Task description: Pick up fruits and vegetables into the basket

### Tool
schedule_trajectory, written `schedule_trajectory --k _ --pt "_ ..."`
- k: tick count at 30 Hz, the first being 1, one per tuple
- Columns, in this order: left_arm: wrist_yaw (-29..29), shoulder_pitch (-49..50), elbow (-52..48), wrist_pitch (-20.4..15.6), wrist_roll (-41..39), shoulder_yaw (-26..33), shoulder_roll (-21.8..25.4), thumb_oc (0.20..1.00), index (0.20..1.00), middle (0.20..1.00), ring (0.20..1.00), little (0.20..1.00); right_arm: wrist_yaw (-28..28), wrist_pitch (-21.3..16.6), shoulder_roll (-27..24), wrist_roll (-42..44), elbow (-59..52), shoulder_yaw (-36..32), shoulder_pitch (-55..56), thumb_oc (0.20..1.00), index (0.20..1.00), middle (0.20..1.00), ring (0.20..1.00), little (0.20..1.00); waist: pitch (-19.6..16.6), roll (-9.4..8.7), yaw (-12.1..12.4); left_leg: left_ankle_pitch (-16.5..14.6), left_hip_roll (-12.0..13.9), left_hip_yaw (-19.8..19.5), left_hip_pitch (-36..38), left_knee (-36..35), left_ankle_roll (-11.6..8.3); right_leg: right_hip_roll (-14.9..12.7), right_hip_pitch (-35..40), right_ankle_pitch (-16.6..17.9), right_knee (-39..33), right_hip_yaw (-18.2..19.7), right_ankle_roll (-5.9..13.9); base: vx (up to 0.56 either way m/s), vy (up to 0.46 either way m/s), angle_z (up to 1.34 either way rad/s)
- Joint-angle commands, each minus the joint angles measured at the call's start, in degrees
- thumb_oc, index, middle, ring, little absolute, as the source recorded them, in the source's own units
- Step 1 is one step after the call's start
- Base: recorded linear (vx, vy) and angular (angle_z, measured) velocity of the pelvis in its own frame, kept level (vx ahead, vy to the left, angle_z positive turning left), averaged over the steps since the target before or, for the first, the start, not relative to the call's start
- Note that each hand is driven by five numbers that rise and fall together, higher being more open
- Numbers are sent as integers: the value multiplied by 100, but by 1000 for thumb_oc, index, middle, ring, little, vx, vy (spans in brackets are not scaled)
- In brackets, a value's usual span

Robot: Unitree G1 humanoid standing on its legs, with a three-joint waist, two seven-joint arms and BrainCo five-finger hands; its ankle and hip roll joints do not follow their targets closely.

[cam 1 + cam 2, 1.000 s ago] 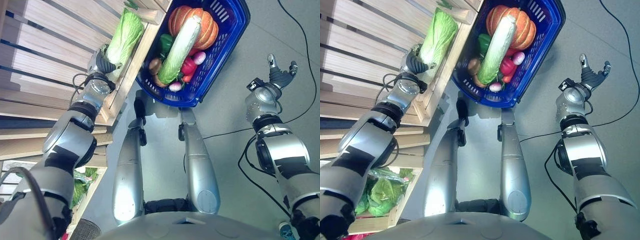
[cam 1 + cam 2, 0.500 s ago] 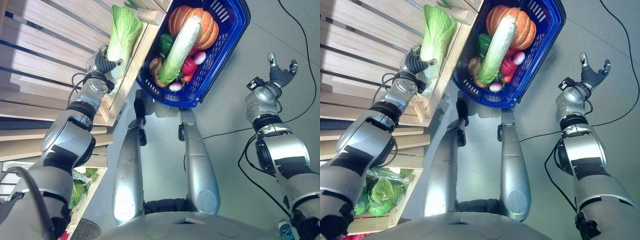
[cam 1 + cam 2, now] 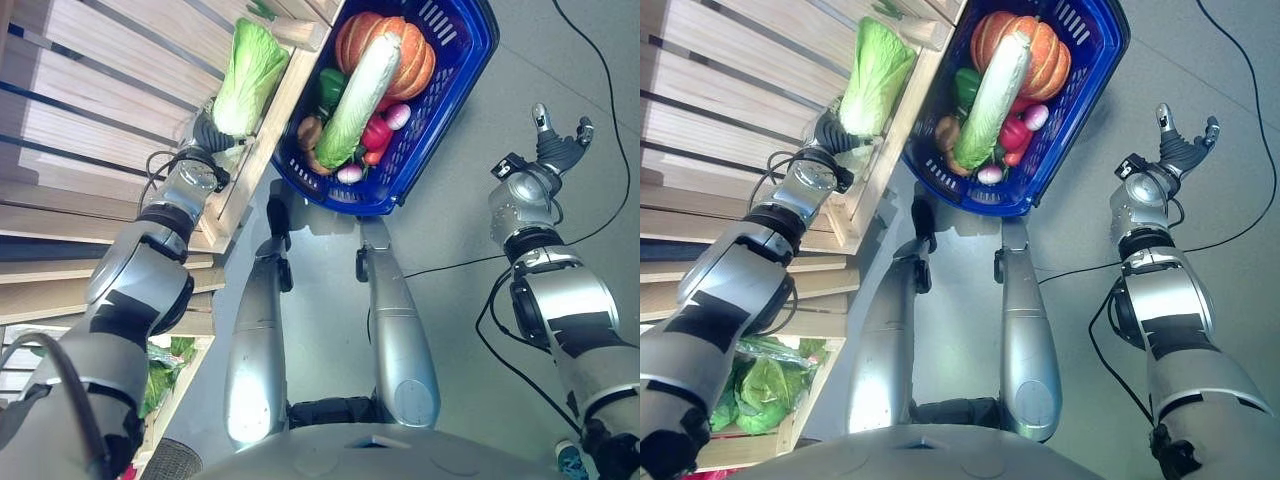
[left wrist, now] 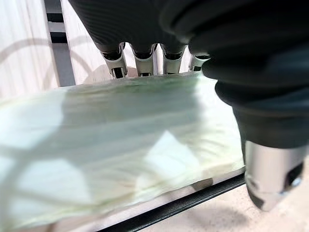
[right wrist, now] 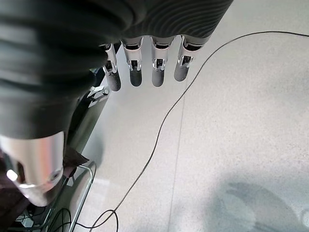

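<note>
Left hand grips cabbage at wooden rack; basket beside it.
Rack (image 3: pixel 90 110), then blue basket (image 3: pixel 470 60) on floor holding pumpkin (image 3: pixel 415 60). Cabbage (image 3: pixel 248 75) over rack edge, left hand (image 3: pixel 208 132) curled round its base. Right hand (image 3: pixel 555 150) apart, fingers straight, empty.

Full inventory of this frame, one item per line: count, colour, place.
Napa cabbage: one, pale green, held over the wooden shelf edge.
Basket: one, blue, on the floor beside the shelf.
Pumpkin: one, orange, in the basket.
Long cabbage: one, green-white, lying across the basket.
Green pepper: one, in the basket.
Small produce: several, red, pink, brown, in the basket.
Wooden shelf: one, light wood.
Bagged greens: green, lower shelf crate.
Left hand: gripping the napa cabbage's base.
Right hand: open, over the floor.
</note>
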Motion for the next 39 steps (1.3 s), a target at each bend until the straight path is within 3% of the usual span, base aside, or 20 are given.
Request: schedule_trajectory --k 1,4,5,17,24,30,36,39 --pt "-315 377 493 172 130 25 -144 1000 1000 1000 1000 1000 -80 -306 -72 74 -4 46 119 1000 1000 1000 1000 1000 -112 162 58 611 -64 -103 239 -1224 -155 264 282 -848 478 -446 170 0 0 0" --pt "-446 366 485 193 113 1 -146 1000 1000 1000 1000 1000 -92 -289 -69 63 -14 42 102 1000 1000 1000 1000 1000 -112 159 57 614 -59 -99 235 -1229 -159 262 278 -841 471 -443 175 0 0 0" --pt "-482 356 492 140 119 -15 -153 200 200 200 200 200 -92 -298 -59 59 -3 41 98 1000 1000 1000 1000 1000 -112 157 56 611 -58 -96 237 -1231 -158 262 279 -837 467 -443 175 0 0 0" --pt "-543 394 372 -26 -167 -21 -137 200 200 200 200 200 21 -413 -53 -20 -80 80 128 1000 1000 1000 1000 1000 -112 191 65 582 -69 -99 248 -1217 -160 252 284 -850 478 -448 186 0 0 0" --pt "53 532 -197 -630 -604 306 10 200 200 200 200 200 1629 -724 72 634 -802 329 299 1000 1000 1000 1000 1000 -112 196 95 643 -85 -134 245 -1256 -172 260 265 -848 500 -446 175 0 0 0" --pt "636 894 -941 -1050 -668 663 160 200 200 200 200 200 2439 -810 155 1028 -1466 331 674 1000 1000 1000 1000 1000 -112 196 161 619 -110 -185 355 -1251 -187 268 397 -924 534 -490 160 0 0 0" --pt "1649 1385 -2210 -1419 91 1009 232 200 200 200 200 200 3469 -482 317 1425 -2750 482 1245 1000 1000 1000 1000 1000 -112 177 253 651 -141 -248 398 -1255 -202 246 478 -960 579 -572 130 -5 -10 1" --pt "2044 1591 -2840 -1529 679 1034 277 200 200 200 200 200 3676 -311 293 1483 -3416 658 1491 1000 1000 1000 1000 1000 -112 167 292 670 -158 -269 408 -1266 -202 225 505 -953 581 -615 127 -14 -34 4"
